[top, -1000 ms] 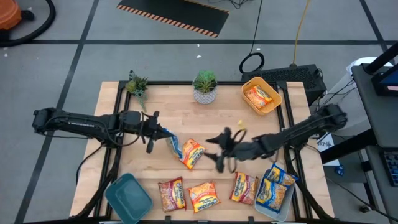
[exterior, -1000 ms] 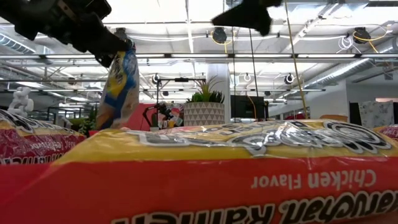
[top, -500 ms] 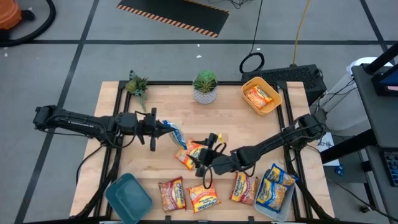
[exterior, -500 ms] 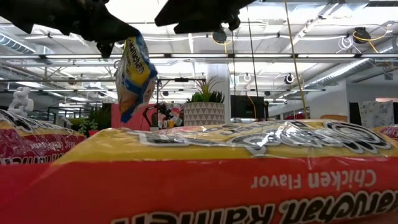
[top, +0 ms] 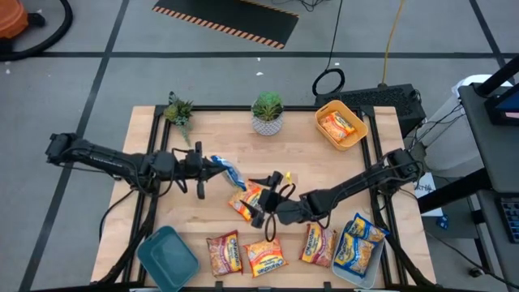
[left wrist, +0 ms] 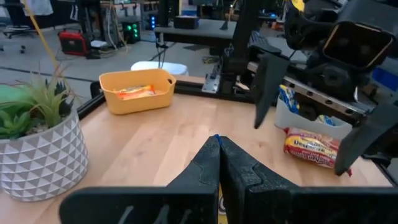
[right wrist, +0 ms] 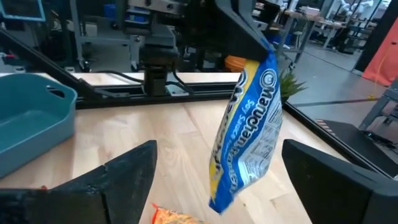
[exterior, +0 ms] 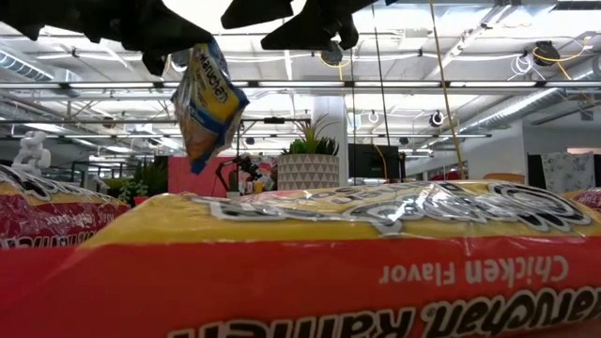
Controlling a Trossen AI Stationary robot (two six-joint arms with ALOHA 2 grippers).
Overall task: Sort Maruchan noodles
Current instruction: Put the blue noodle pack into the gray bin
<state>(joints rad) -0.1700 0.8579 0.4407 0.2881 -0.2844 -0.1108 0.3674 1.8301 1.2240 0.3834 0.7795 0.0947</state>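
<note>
A blue-and-yellow Maruchan packet (right wrist: 245,130) hangs above the middle of the table, with my left gripper (top: 209,166) shut on its top. My right gripper (top: 266,197) faces it from the table's right and is open. Its fingers (right wrist: 130,180) stand wide on either side of the packet's lower end without touching it. An orange-yellow packet (top: 246,204) lies flat on the table below them. Three more packets (top: 266,255) lie along the near edge. One orange packet lies in the yellow bin (top: 357,134). My left gripper pinches the packet's top end (right wrist: 261,62) between its two shut fingers, which reach in about level from the table's left. The packet hangs below them, tilted and clear of the table. In the left wrist view only a sliver of blue (left wrist: 216,138) shows between the fingertips.
A teal bin (top: 166,255) stands at the near left corner. A pale bin (top: 375,261) holding blue packets stands at the near right. Two potted plants (top: 267,113) (top: 180,112) stand along the far edge. In the low view a packet (exterior: 376,272) close to the camera fills the foreground.
My right gripper has moved toward the table's left and a little down, rolling as it went, until its fingers stand around the hanging packet. My left gripper has carried the packet slightly up and toward the far edge. The packet has swung and hangs more tilted.
</note>
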